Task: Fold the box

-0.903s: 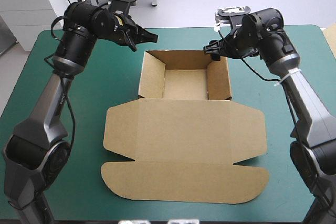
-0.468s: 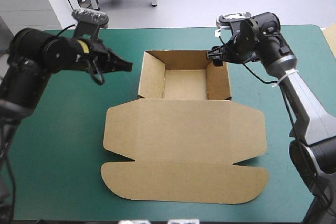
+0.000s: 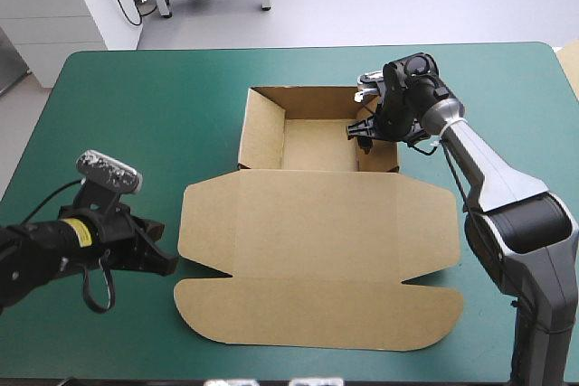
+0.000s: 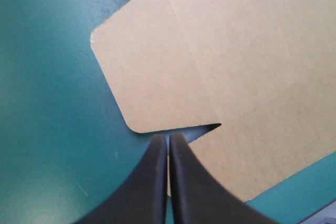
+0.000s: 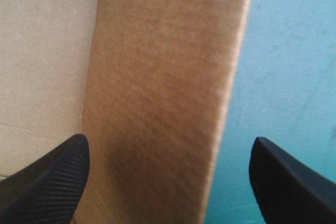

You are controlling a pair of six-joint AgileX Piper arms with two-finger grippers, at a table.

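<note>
- Left gripper [image 3: 167, 264] is seen well above the teal-green cover [image 3: 136, 115], just off the left side of the box [image 3: 317, 223], near the box's front corner.
- Its black fingers [image 4: 157, 182] are pressed together into one pointed arch in the left wrist view, with nothing caught between them.
- From that same view the left gripper [image 4: 168, 137] is aimed at the notch [image 4: 210, 128] cut between the lid's left side flap [image 4: 152, 72] and the rounded front flap [image 4: 252, 166]. The tips are well above the board; it is not touched.
- Bare cover [image 4: 47, 103] is seen on the side of the fingers away from the box [image 4: 247, 40].
- Now the box itself: it is laid at the middle of the table as an open tray [image 3: 318, 145] with its walls raised at the far end.
- The lid [image 3: 317, 219] is spread flat on the cover from the tray's near wall, side flaps out to both sides, and the rounded front flap [image 3: 317, 314] lies nearest the table's front edge.
- Right gripper [image 3: 362, 128] is held down at the tray's right wall [image 3: 378, 142].
- Its fingers are spread wide apart in the right wrist view, and the right gripper [image 5: 168, 142] is set astride that wall [image 5: 163, 77].
- One finger [image 5: 47, 177] is placed on the tray's inner side, the other [image 5: 289, 182] outside the box over the cover [image 5: 283, 51]. The wall is not pinched by either.
</note>
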